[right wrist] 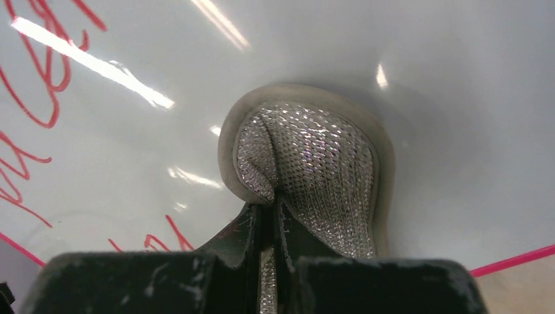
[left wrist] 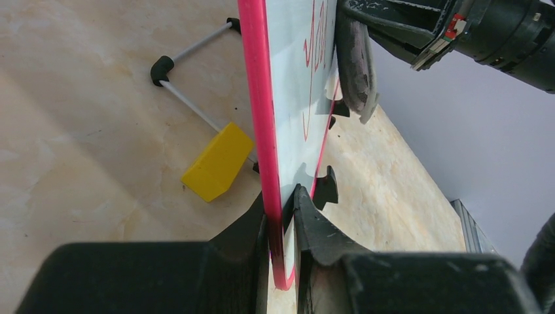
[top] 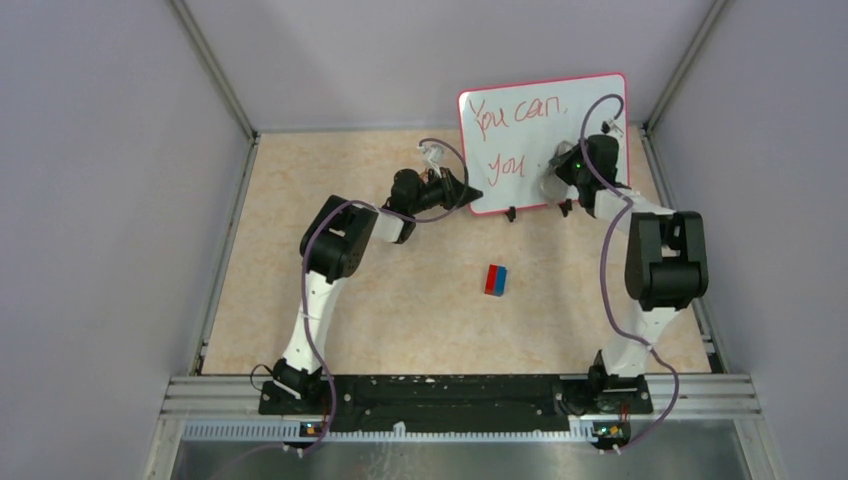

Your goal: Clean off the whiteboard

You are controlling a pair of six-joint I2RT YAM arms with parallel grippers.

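The whiteboard (top: 533, 95) stands upright at the back right, with a red-pink frame and red handwriting (top: 505, 112) on its left two thirds. Its right third is blank. My left gripper (top: 472, 193) is shut on the board's lower left edge; in the left wrist view the jaws (left wrist: 283, 216) clamp the pink frame (left wrist: 256, 98). My right gripper (top: 556, 178) is shut on a silver mesh eraser pad (right wrist: 314, 157) and presses it flat against the board (right wrist: 458, 98), to the right of the writing (right wrist: 39, 65). The pad also shows in the left wrist view (left wrist: 357, 59).
A red and blue block (top: 496, 280) lies on the table in front of the board. Behind the board are a yellow block (left wrist: 216, 161) and the board's wire stand (left wrist: 160, 69). A black foot (top: 511, 213) sits under the board. Enclosure walls stand close behind and to the right.
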